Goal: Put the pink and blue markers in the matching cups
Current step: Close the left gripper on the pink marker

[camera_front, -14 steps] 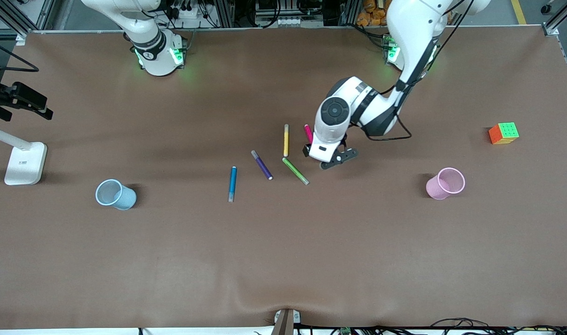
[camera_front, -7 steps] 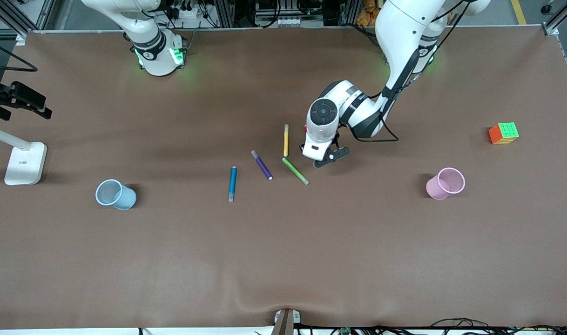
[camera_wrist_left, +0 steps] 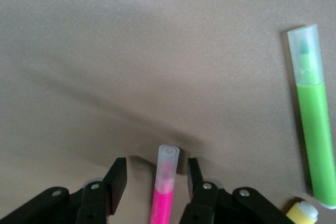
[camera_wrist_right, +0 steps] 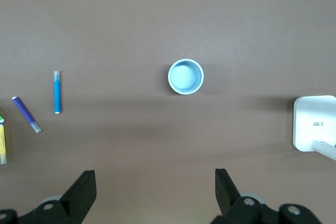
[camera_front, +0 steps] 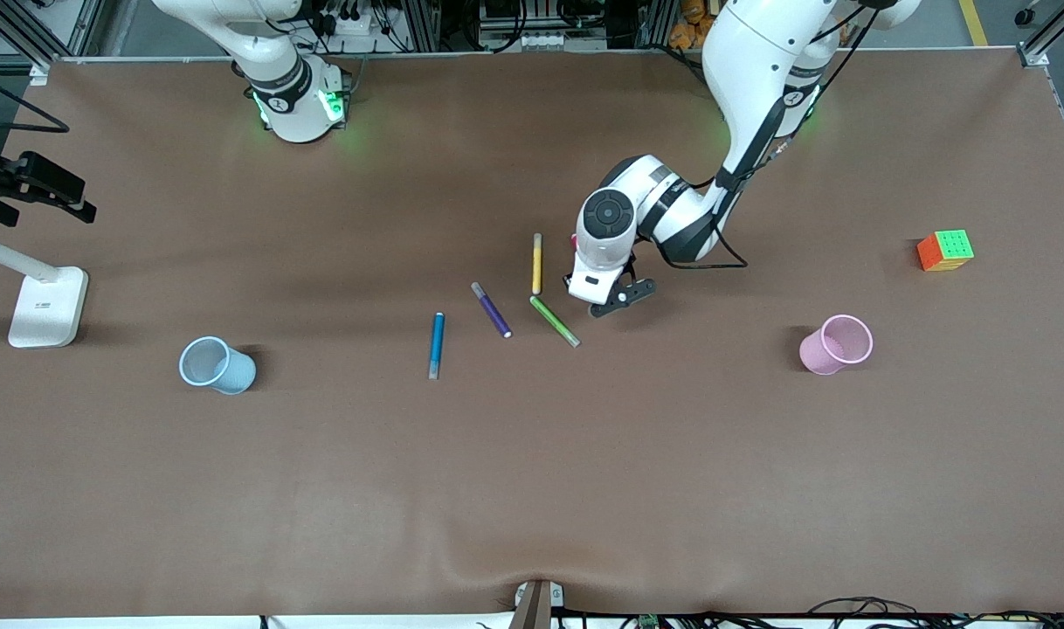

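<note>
Blue cup point(camera_front: 217, 364): upright, toward right arm's end from the blue marker
Blue marker point(camera_front: 436, 344): flat on worktop point(camera_front: 532, 489), long axis toward the front camera
Left hand point(camera_wrist_left: 156, 179): fingers part-open, straddling pink marker point(camera_wrist_left: 163, 190) without touching, pale cap poking out
Pink cup point(camera_front: 836, 344): upright
Right hand point(camera_wrist_right: 155, 188): waits open above blue cup

Brown cloth-covered table point(camera_front: 532, 489); aluminium frame rails point(camera_front: 514, 35) along top edge; white lamp base point(camera_front: 47, 306).
</note>
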